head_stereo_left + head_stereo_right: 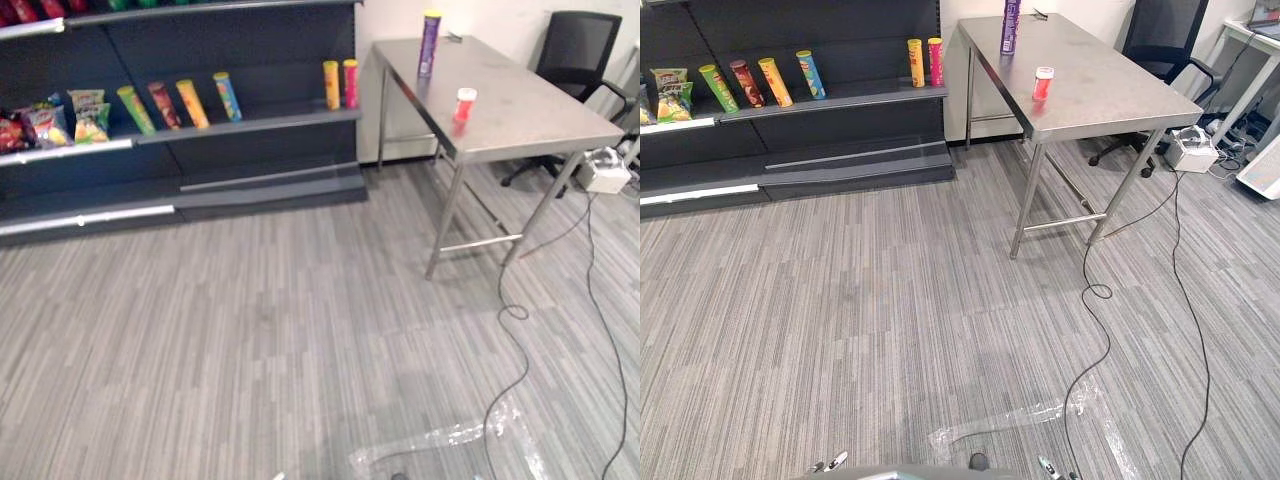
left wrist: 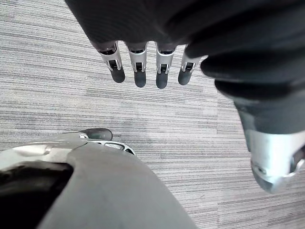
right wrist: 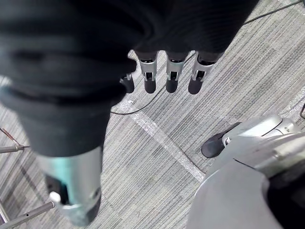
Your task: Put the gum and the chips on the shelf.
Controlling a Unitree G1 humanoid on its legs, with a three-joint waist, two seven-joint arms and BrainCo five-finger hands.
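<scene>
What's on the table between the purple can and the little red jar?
Nothing: the steel table is bare between the purple chips can and the red gum jar, in both eye views.

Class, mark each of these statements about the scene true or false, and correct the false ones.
1. The purple chips can stands upright on the metal table. True.
2. The red gum bottle sits on the shelf. False: it stands on the table.
3. Both the left hand and the right hand are open and hold nothing. True.
4. The black chair stands in front of the shelf. False: it stands beyond the table.
</scene>
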